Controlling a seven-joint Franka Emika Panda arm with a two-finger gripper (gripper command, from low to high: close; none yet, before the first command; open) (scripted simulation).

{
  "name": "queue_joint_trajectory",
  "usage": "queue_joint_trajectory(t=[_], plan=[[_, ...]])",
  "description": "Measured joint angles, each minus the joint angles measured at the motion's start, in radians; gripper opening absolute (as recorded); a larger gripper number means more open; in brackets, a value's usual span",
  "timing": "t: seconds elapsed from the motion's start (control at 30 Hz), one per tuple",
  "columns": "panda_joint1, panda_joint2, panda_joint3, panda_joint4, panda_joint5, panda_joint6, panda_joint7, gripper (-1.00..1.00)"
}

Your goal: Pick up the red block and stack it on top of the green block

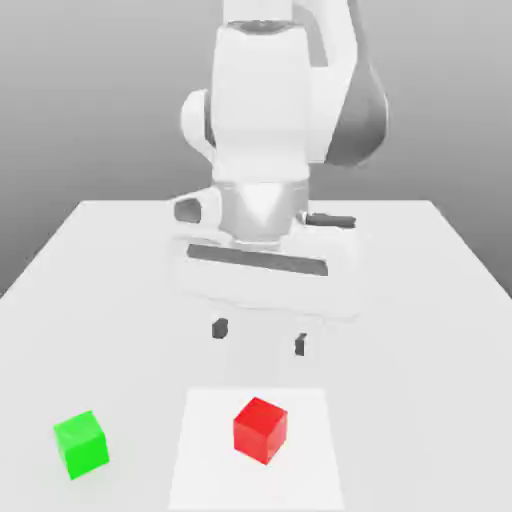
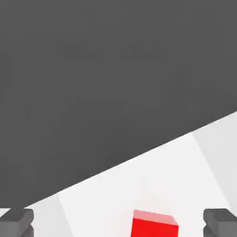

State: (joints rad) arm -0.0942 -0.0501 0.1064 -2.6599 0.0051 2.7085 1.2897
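Note:
The red block [image 1: 260, 430] rests on a lighter white patch of the table near the front edge in the exterior view. The green block [image 1: 81, 443] sits on the table at the exterior view's left, about a hand's width from the red one. My gripper [image 1: 259, 336] hangs open above the table, a little behind the red block, with nothing between its dark fingertips [image 1: 220, 327]. In the hand view the red block [image 2: 154, 224] lies between the two spread fingertips [image 2: 16, 222], below them.
The white table [image 1: 420, 300] stretches wide around both blocks, with free room at the exterior view's right. The arm's white body [image 1: 265, 110] rises behind the gripper. The table's far edge meets a dark floor [image 2: 92, 92] in the hand view.

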Motion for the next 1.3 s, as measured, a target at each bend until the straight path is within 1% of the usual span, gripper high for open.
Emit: queue_joint_trajectory(t=[0.1,0.27,0.3,0.53,0.73,0.83,1.07,1.13,1.23,1.27,1.3], plan=[[0.007,0.109,-0.010,-0.039,-0.021,0.065,0.072,0.00],[0.034,0.291,-0.047,-0.023,-0.070,0.215,0.120,0.00],[0.040,0.318,-0.054,-0.019,-0.075,0.238,0.124,-1.00],[0.042,0.321,-0.056,-0.019,-0.075,0.242,0.125,-1.00],[0.025,0.134,-0.035,-0.043,-0.024,0.079,0.081,-1.00],[-0.069,0.120,-0.076,0.001,-0.009,0.021,-0.023,-1.00],[-0.294,0.145,-0.181,0.140,0.011,-0.094,-0.312,-1.00],[-0.307,0.193,-0.187,0.157,0.022,-0.063,-0.348,-1.00],[-0.318,0.294,-0.177,0.166,0.040,0.028,-0.370,-1.00],[-0.320,0.315,-0.175,0.168,0.043,0.048,-0.373,1.00],[-0.320,0.315,-0.175,0.168,0.043,0.048,-0.373,1.00]])
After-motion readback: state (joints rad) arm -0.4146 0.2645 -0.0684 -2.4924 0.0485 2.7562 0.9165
